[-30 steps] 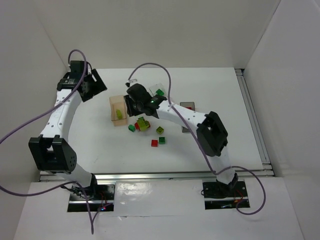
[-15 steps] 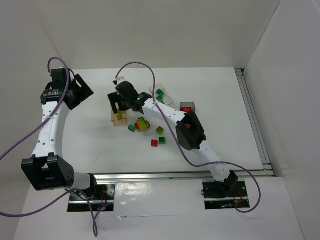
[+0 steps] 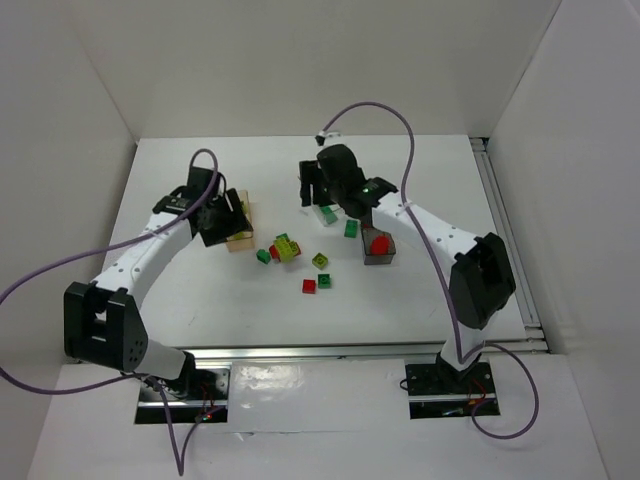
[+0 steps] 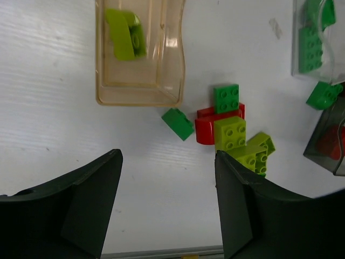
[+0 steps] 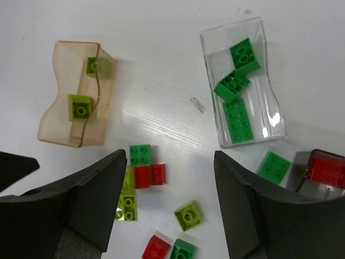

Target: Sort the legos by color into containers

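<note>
My left gripper (image 4: 167,183) stands open over bare table, just short of the amber container (image 4: 137,96), which holds two yellow-green legos (image 4: 125,33). Ahead of it a red rounded lego (image 4: 207,124) lies in a cluster with a green lego (image 4: 226,98) and a yellow-green one (image 4: 230,133). My right gripper (image 5: 170,183) is open and empty, high above the loose legos. The clear container (image 5: 267,108) holds three green legos. A green lego (image 5: 273,166) lies outside it. The dark grey container (image 5: 302,172) holds a red lego (image 5: 329,170).
More loose legos lie toward the near side: a yellow-green one (image 5: 188,215), a red one (image 5: 156,248) and a green one (image 5: 183,251). White walls enclose the table on three sides. The dark grey container (image 3: 379,250) sits to the right of the cluster.
The left arm swung in from the far left to the amber container. The right gripper drew back from over the amber container to the clear one, with its jaws now apart.
</note>
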Available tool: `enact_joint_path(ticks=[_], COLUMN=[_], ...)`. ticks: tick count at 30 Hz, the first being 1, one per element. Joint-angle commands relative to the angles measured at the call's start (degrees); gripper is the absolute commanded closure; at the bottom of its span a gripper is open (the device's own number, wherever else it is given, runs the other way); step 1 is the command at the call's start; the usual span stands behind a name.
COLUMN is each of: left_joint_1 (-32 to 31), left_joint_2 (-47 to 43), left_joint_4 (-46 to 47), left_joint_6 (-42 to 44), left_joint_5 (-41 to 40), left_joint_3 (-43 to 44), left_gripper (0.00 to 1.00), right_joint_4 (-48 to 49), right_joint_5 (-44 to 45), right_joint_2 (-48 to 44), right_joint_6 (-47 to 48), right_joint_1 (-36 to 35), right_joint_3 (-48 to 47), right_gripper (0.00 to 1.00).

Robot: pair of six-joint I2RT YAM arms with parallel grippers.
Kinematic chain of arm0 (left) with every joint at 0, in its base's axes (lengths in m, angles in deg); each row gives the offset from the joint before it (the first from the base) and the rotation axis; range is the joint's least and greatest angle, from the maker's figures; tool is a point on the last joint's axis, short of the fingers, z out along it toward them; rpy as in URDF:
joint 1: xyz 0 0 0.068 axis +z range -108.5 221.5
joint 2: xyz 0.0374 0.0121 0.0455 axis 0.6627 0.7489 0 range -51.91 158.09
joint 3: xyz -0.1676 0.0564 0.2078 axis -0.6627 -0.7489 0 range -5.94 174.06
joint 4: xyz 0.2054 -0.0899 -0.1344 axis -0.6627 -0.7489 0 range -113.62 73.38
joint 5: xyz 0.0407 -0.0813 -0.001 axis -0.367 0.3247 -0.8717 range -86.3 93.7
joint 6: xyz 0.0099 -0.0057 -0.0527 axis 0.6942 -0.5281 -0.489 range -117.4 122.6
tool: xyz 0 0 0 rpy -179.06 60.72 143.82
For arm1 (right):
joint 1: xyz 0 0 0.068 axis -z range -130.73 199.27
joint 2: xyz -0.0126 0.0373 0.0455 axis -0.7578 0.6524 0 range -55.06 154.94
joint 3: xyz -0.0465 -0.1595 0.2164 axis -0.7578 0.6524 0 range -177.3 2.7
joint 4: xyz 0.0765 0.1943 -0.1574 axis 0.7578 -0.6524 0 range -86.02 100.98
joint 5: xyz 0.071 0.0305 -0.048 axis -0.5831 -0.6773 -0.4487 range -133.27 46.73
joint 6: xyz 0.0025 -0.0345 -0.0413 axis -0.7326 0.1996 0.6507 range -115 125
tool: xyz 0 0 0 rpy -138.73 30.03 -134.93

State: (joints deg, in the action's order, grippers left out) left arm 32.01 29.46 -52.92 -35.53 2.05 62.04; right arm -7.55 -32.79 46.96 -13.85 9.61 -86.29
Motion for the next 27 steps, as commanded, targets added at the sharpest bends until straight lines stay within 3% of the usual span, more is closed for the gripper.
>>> enact_joint_path(ticks=[1, 6, 9, 13, 27], left_joint_1=[-2.6, -3.7, -5.9, -8.1, -8.7], left_joint_2=[0.9, 3.7, 5.1, 9.0, 13.1], left_joint_4=[4.0, 4.5, 4.5, 6.4, 14.1], left_joint_6=[-5.1, -5.8, -6.5, -8.8, -13.3], left_joint_5=[1.0, 0.4, 0.4, -0.7, -1.3], left_joint_3=[-3.5, -2.6, -3.2, -3.7, -9.2], left_gripper=[0.22, 0.22, 0.22, 0.22, 0.28], right_joint_4=[-0.4, -2.7, -3.3, -3.3, 1.8], right_joint_5=[-0.2, 1.7, 2.3, -1.0, -7.1], right_joint_2=[-2.4, -5.4, -8.3, -8.2, -3.2], right_joint_6=[-1.1, -3.6, -8.8, -13.1, -15.2], right_joint_1=[-0.3, -3.3, -3.8, -3.8, -6.1], right_joint_3=[6.2, 13.4, 22.4, 27.0, 29.8], right_gripper=[0.27, 0.27, 0.27, 0.27, 0.32])
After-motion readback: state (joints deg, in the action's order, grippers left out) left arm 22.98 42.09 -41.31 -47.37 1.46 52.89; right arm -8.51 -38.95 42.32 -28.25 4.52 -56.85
